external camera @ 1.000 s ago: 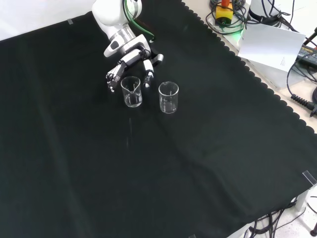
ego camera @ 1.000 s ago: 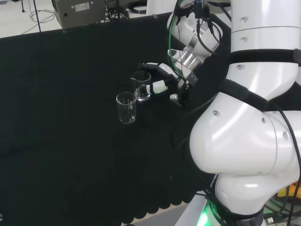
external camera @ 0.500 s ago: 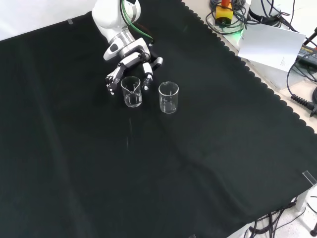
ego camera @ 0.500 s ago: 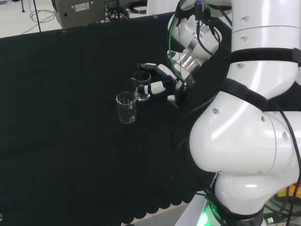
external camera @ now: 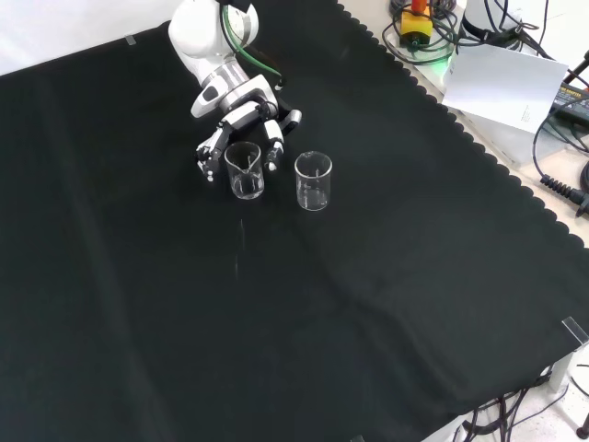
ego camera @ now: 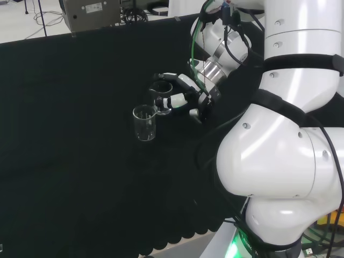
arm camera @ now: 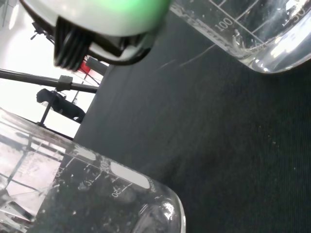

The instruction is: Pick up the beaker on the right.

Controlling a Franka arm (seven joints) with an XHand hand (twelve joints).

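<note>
Two clear glass beakers stand on the black cloth. In the head view the right-hand beaker (ego camera: 161,95) stands inside the span of the hand (ego camera: 187,95); fingers reach behind its rim and the thumb lies in front. In the front view this beaker (external camera: 245,171) has fingers (external camera: 209,149) on its left and the thumb (external camera: 274,150) on its right, slightly bent, and I cannot tell if they touch the glass. The beaker rests on the cloth. The other beaker (ego camera: 144,123) (external camera: 313,180) stands free beside it. Both beakers (arm camera: 243,29) (arm camera: 73,194) show close up in the wrist view.
The arm's white links (ego camera: 279,140) rise at the right of the head view. In the front view cables and a sheet of paper (external camera: 506,83) lie beyond the cloth's scalloped edge at the upper right.
The hand has barely moved at the right-hand beaker, and its fingers and thumb still reach along both sides of it. Neither beaker has moved.
</note>
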